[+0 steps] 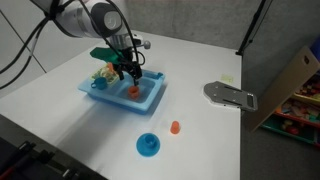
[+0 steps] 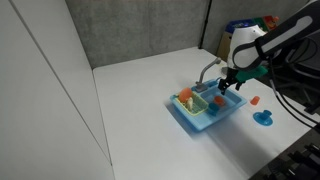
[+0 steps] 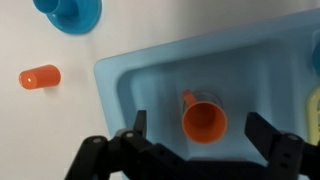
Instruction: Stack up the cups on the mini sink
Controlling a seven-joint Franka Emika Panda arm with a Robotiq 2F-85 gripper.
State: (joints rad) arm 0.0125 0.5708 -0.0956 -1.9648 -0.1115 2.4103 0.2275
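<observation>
The light blue mini sink (image 1: 150, 102) (image 2: 190, 118) (image 3: 260, 70) sits on the white table. One orange-red cup (image 3: 204, 120) (image 1: 133, 91) (image 2: 217, 103) stands upright in its basin. My gripper (image 3: 200, 138) (image 1: 131, 75) (image 2: 228, 84) hangs open directly above this cup, fingers on either side, not touching it. A second orange-red cup (image 3: 40, 76) (image 1: 175, 127) (image 2: 255, 100) stands upright on the table outside the sink.
A flat round blue plate (image 1: 148, 145) (image 2: 265, 118) (image 3: 68, 12) lies on the table near the loose cup. A grey metal plate (image 1: 230, 95) lies further off. Toy items (image 1: 102, 73) (image 2: 188, 100) fill the sink's rack section. A storage shelf (image 1: 290, 80) stands beside the table.
</observation>
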